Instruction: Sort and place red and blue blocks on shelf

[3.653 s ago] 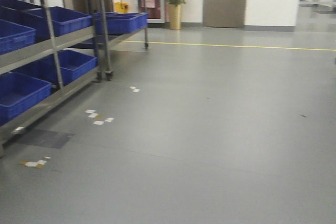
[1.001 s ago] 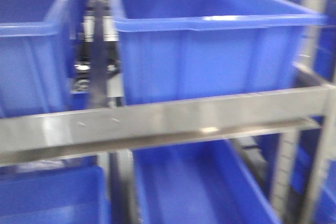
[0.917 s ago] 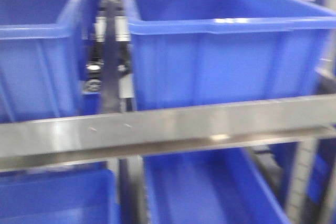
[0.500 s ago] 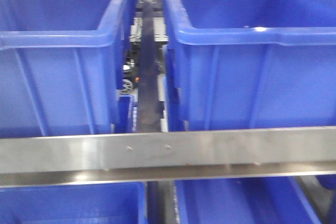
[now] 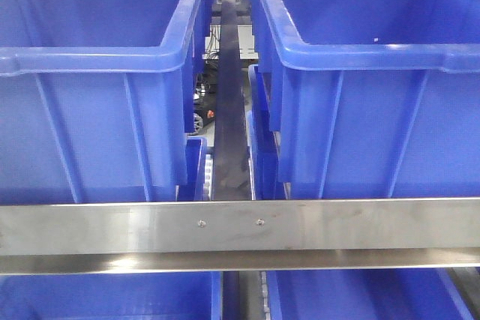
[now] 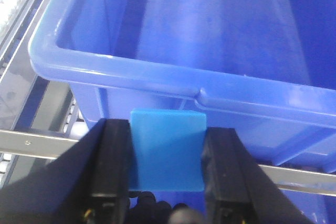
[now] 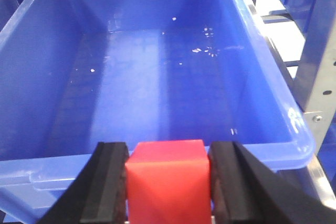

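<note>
Left wrist-mounted view: our left claw (image 6: pixel 168 145) clamps the blue block (image 6: pixel 167 153), bin rim (image 6: pixel 115 74) at twelve o'clock. The right claw (image 7: pixel 168 177) clamps the red block (image 7: pixel 168 179) at the six o'clock edge of its bin (image 7: pixel 52 103). We judge early release risks either block striking a rim and falling through the shelf (image 5: pixel 240 226).

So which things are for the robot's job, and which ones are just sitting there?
For the job:
- blue block, held in the left pincer
- red block, held in the right pincer
- metal shelf
- big blue bins resting on the shelf

Just sitting there:
- white specks inside one bin
</note>
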Tool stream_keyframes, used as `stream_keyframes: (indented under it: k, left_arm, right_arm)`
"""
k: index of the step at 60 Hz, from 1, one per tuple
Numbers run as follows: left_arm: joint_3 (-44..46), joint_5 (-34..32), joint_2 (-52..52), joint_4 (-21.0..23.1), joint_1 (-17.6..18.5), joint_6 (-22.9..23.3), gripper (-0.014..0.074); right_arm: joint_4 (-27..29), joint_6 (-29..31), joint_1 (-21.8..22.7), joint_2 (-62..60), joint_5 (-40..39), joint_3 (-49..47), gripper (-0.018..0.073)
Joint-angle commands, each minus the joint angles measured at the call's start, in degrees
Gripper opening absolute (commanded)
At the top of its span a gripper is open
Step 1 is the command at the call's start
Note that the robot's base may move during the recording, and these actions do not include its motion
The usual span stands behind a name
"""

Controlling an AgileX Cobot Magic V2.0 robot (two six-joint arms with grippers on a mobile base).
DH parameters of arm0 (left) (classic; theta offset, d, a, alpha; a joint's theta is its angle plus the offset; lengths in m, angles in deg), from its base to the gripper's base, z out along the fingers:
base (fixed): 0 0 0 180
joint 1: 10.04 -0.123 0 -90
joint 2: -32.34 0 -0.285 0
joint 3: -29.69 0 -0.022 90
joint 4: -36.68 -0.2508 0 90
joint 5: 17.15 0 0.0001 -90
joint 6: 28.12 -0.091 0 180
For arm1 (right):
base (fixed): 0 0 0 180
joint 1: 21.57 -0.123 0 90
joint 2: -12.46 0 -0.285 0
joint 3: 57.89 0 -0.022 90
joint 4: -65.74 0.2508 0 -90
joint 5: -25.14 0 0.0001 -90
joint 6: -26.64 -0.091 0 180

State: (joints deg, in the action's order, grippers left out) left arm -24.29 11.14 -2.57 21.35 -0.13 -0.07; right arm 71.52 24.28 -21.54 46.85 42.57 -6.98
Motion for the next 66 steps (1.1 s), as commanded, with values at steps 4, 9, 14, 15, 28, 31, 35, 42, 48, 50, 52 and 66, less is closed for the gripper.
stream_keyframes:
  k: [4,9,14,15,28,31,35,42,48,50,52,66]
  left_arm:
    - [1.78,-4.29,-0.45,-0.57,0.1,0.35,0.0122]
    - [1.78,-4.29,-0.45,-0.57,0.1,0.35,0.0122]
    - [1.78,-4.29,-0.45,-0.57,0.1,0.35,0.0122]
    - [1.78,-4.29,-0.45,-0.57,0.1,0.35,0.0122]
    - [1.78,-4.29,-0.45,-0.57,0.1,0.35,0.0122]
    - [1.78,-4.29,-0.45,-0.57,0.1,0.35,0.0122]
    - [1.78,-4.29,-0.45,-0.57,0.1,0.35,0.0122]
    - [1.78,-4.29,-0.45,-0.57,0.1,0.35,0.0122]
    - [1.78,-4.29,-0.45,-0.57,0.1,0.35,0.0122]
    - [1.78,-4.29,-0.45,-0.57,0.1,0.35,0.0122]
    - [1.78,-4.29,-0.45,-0.57,0.1,0.35,0.0122]
    - [1.78,-4.29,-0.45,-0.57,0.1,0.35,0.0122]
  right_arm:
    - [-0.39,0.43,0.46,0.05,-5.16,-1.7,0.0055]
    - [-0.39,0.43,0.46,0.05,-5.16,-1.7,0.0055]
    - [-0.39,0.43,0.46,0.05,-5.16,-1.7,0.0055]
    - [-0.39,0.43,0.46,0.05,-5.16,-1.7,0.0055]
    - [-0.39,0.43,0.46,0.05,-5.16,-1.7,0.0055]
    - [-0.39,0.43,0.46,0.05,-5.16,-1.7,0.0055]
    - [-0.39,0.43,0.46,0.05,-5.16,-1.7,0.0055]
    - [-0.39,0.43,0.46,0.05,-5.16,-1.7,0.0055]
    - [-0.39,0.43,0.46,0.05,-5.16,-1.7,0.0055]
    - [-0.39,0.43,0.46,0.05,-5.16,-1.7,0.0055]
    - [-0.39,0.43,0.46,0.05,-5.16,-1.7,0.0055]
    - [-0.39,0.43,0.46,0.05,-5.16,-1.7,0.0055]
